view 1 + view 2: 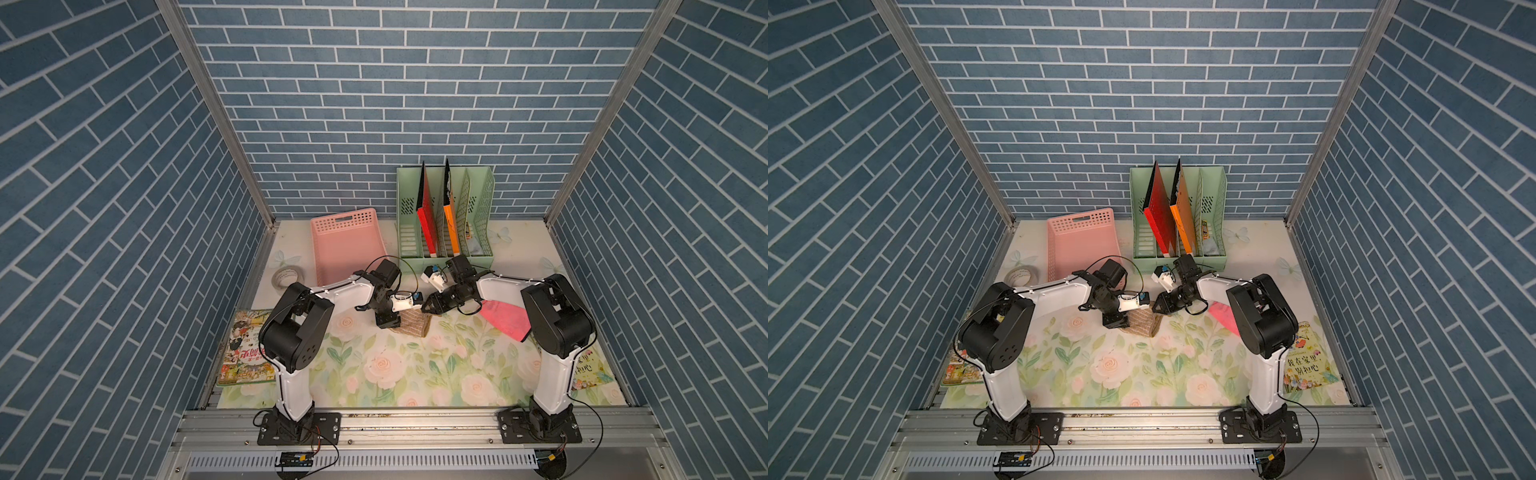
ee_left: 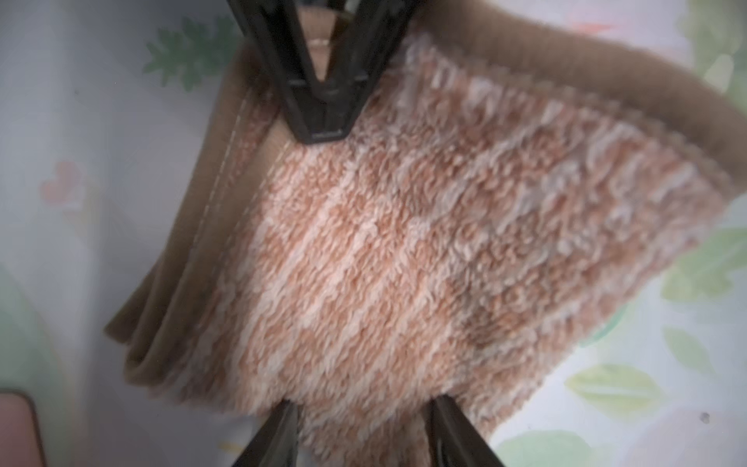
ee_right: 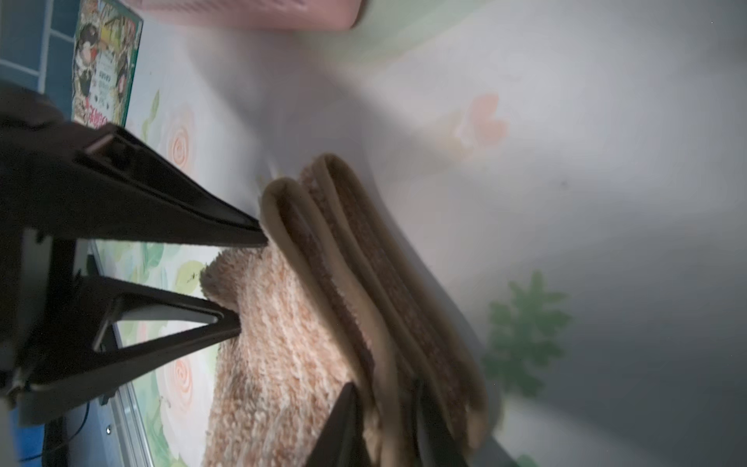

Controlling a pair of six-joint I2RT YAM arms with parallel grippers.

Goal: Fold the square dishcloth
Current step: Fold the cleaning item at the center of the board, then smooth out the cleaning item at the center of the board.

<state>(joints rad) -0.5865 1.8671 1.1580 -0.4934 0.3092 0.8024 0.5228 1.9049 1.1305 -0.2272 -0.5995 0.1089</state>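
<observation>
Nearest you, both bases sit bolted to the aluminium rail [image 1: 415, 419]. Your left arm [image 1: 293, 386] rises from its base and bends at the black elbow. Its white forearm runs inward and away from you, over the flower-printed table mat [image 1: 395, 374]. The wrist turns down, so the left gripper [image 1: 388, 323] points almost straight at the mat. Your right arm [image 1: 550, 374] mirrors it, but its wrist lies flatter. The right gripper [image 1: 424, 308] reaches in sideways, and the 2 grippers are nearly tip to tip.

A cartoon-covered picture book [image 1: 245, 349] lies at the mat's left edge. A second picture book with a yellow cover [image 1: 1306, 365] lies at the right edge, partly behind the right arm. A flat pink-red sheet [image 1: 505, 318] lies beneath the right forearm.

Between the grippers, on the middle of the mat, lies the brown-and-cream striped terry dishcloth [image 1: 415, 326], folded into a small thick bundle. The left jaws stand about half apart, astride the bundle's fluffy striped terry. The right jaws show a narrow gap, with their tips touching the bundle's edge and its stacked brown hems lying loose between them.

Farther off are a roll of pale tape [image 1: 286, 277] and a pink perforated plastic basket [image 1: 345, 245]. Farthest, against the blue brick-patterned wall [image 1: 374, 104], a mint-green plastic file rack [image 1: 484, 208] holds a red book [image 1: 426, 224] and an orange book [image 1: 451, 224], both leaning.
</observation>
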